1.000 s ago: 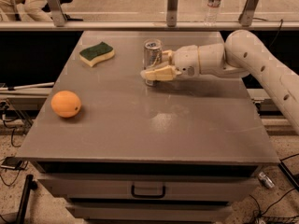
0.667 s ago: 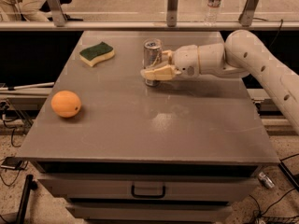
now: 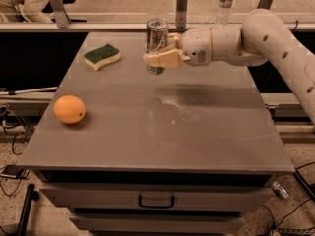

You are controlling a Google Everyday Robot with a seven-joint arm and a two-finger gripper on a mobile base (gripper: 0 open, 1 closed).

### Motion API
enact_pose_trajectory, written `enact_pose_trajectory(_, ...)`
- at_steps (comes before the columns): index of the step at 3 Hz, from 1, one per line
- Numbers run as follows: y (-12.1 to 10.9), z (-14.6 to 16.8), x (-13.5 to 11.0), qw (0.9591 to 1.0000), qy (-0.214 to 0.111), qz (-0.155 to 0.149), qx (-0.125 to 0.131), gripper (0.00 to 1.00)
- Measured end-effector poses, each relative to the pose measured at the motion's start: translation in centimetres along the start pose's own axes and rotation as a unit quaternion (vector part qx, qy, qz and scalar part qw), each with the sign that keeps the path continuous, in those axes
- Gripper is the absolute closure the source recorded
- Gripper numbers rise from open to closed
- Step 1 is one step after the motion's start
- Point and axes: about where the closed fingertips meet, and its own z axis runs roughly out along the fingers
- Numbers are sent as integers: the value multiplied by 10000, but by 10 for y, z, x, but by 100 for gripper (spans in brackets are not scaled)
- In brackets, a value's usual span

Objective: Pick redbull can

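Redbull can (image 3: 156, 31) stands upright at the far side of the table (image 3: 147, 141), seemingly raised clear of it, the gripper (image 3: 158, 54) grasping its lower half sideways, away from the orange (image 3: 69, 109) and sponge (image 3: 102, 56).

The table (image 3: 172, 132) is a grey, flat-topped metal cabinet with a handled drawer (image 3: 156, 200) under its front edge, its top dull and lightly scuffed with a paler sheen near the middle. Two things lie directly on it: a green-and-yellow sponge (image 3: 102, 56) flat near the far left corner, and an orange (image 3: 69, 109) close to the left edge about halfway along, well apart from the sponge. Over the middle of the far edge the gripper (image 3: 156, 53) is closed around the redbull can (image 3: 156, 33), held upright off the surface.
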Motion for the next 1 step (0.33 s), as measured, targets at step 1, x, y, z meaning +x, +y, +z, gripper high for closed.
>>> enact_pose_trajectory(1,0,0,-1,10000,4,19,-10,100)
